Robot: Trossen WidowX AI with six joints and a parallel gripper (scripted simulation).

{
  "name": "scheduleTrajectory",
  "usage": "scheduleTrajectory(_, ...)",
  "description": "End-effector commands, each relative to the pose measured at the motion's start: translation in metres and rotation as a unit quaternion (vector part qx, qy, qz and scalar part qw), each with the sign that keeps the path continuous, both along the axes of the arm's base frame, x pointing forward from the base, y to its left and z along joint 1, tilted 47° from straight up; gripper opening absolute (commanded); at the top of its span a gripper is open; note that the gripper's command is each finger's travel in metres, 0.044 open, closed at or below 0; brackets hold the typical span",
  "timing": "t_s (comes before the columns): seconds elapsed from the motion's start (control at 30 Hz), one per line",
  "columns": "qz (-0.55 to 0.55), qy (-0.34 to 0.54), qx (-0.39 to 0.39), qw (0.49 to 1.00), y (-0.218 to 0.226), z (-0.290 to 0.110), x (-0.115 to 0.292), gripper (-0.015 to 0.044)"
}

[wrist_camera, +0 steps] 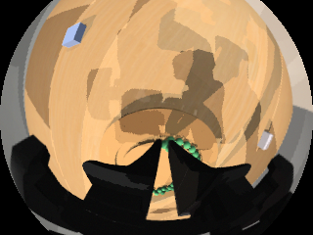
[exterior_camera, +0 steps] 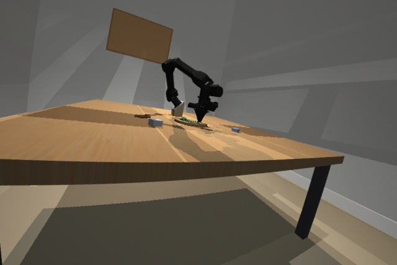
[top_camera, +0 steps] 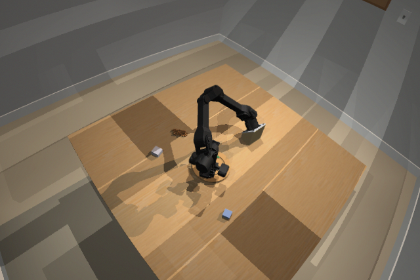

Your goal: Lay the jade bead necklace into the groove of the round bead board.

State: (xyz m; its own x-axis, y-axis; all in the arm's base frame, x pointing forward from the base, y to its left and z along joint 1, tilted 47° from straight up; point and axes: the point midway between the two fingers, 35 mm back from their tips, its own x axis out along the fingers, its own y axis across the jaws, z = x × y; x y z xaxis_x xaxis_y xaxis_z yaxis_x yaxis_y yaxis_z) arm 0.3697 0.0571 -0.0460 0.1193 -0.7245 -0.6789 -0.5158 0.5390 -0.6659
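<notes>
Gripper (wrist_camera: 164,157) clamped on necklace (wrist_camera: 184,147) low over board (exterior_camera: 192,123), centre frame on table (exterior_camera: 96,140); risked dragging laid beads from the groove if lifted without letting go.

On the counter (exterior_camera: 96,146) the round bead board (exterior_camera: 191,123) lies near the middle, the necklace (exterior_camera: 187,120) lying on it, the claw (exterior_camera: 200,119) tip-down over its right edge. In the exterior view, one small block (exterior_camera: 155,122) sits left of the board, another (exterior_camera: 235,130) right, and a small heap (exterior_camera: 142,115) lies farther left, behind the first block.
</notes>
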Motion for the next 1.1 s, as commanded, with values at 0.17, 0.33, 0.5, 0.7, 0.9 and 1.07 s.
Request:
scheduleTrajectory(0.17, -0.003, -0.002, 0.003, 1.000, -0.0042, -0.0061, 0.0019, 0.0000)
scheduleTrajectory(0.33, -0.004, -0.006, 0.003, 1.000, -0.0026, -0.0028, 0.0027, 0.0131)
scheduleTrajectory(0.5, -0.004, -0.006, 0.003, 1.000, -0.0026, -0.0028, 0.0027, 0.0263)
scheduleTrajectory(0.7, -0.003, -0.002, 0.003, 1.000, 0.0014, -0.0007, 0.0010, 0.0420)
scheduleTrajectory(0.9, -0.003, -0.002, 0.003, 1.000, 0.0010, 0.0004, 0.0013, 0.0440)
scheduleTrajectory(1.07, -0.003, -0.002, 0.003, 1.000, 0.0010, 0.0004, 0.0013, 0.0440)
